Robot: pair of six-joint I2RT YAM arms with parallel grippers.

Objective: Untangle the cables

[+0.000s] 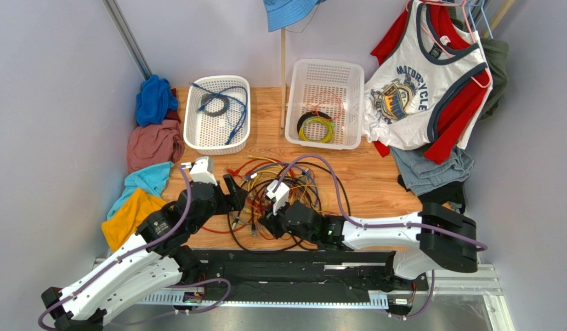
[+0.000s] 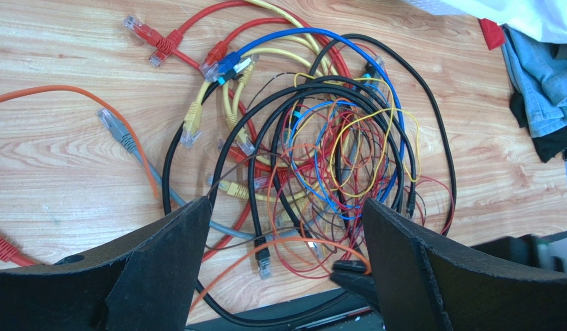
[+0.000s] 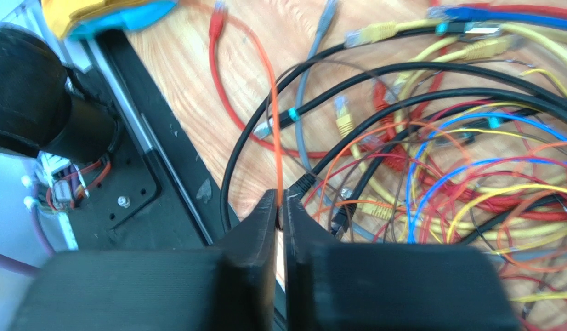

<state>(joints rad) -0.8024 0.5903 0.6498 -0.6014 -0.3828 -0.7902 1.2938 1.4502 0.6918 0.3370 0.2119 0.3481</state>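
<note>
The cables (image 1: 293,189) lie in a tangled heap of black, blue, red, orange and yellow wires on the wooden table, under and around my right gripper. In the left wrist view the tangle (image 2: 321,152) spreads out ahead of my left gripper (image 2: 286,207), which is open and empty well above its edge. My right gripper (image 3: 279,201) is shut on a thin orange cable (image 3: 274,131) that runs away from its tips over the table. The tip of the right gripper (image 2: 355,274) with that orange cable (image 2: 265,252) also shows in the left wrist view.
A white basket (image 1: 194,131) at the back left holds blue cable and a small coil. A second white basket (image 1: 294,134) holds a yellow-green and black coil. Clothes (image 1: 153,145) are piled along the left wall, and shirts (image 1: 424,89) hang at the right. The black base rail (image 1: 293,265) runs along the near edge.
</note>
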